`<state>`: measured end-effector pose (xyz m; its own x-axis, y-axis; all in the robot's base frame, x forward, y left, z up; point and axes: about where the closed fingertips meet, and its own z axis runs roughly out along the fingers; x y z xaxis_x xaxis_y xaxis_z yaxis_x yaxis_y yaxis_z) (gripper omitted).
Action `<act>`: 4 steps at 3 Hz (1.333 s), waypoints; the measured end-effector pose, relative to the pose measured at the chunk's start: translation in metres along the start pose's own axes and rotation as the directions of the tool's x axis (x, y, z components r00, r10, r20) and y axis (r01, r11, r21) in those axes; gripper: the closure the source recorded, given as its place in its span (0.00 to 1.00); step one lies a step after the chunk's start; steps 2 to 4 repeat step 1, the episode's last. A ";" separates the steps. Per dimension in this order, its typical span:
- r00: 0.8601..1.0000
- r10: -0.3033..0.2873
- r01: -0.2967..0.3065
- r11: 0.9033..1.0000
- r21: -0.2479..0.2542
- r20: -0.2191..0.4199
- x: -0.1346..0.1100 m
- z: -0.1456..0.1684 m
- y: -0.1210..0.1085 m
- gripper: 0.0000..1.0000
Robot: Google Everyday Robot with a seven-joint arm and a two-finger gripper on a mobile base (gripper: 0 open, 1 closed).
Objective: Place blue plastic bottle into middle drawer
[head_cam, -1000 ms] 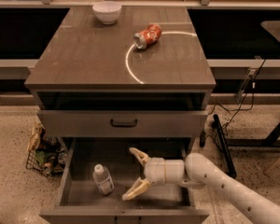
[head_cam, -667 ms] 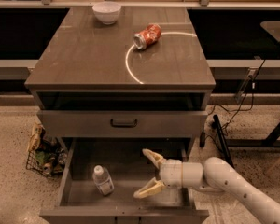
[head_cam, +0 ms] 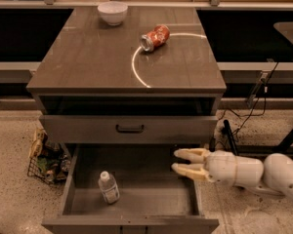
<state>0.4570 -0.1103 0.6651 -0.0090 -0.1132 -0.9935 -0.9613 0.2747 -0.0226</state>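
Note:
The blue plastic bottle (head_cam: 109, 187), clear with a white cap, stands on the floor of the open middle drawer (head_cam: 151, 194), toward its left side. My gripper (head_cam: 182, 161) hovers over the drawer's right part, well to the right of the bottle and apart from it. Its cream fingers (head_cam: 191, 154) point left with a narrow gap between them and hold nothing. The white arm reaches in from the right edge of the view.
A closed drawer front with a black handle (head_cam: 130, 128) sits above the open drawer. On the cabinet top lie a crushed red can (head_cam: 155, 37) and a white bowl (head_cam: 112, 12). A wire basket of clutter (head_cam: 46, 160) stands on the floor at left. Cables hang at right.
The gripper has moved right and up, away from the bottle, and its fingers have drawn closer together. The bottle has stayed in place in the drawer.

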 end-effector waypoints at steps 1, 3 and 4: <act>1.000 -0.014 0.014 1.000 0.007 0.001 -0.014 -0.014 -0.001 0.65; 1.000 -0.014 0.014 1.000 0.007 0.001 -0.014 -0.014 -0.001 0.65; 1.000 -0.014 0.014 1.000 0.007 0.001 -0.014 -0.014 -0.001 0.65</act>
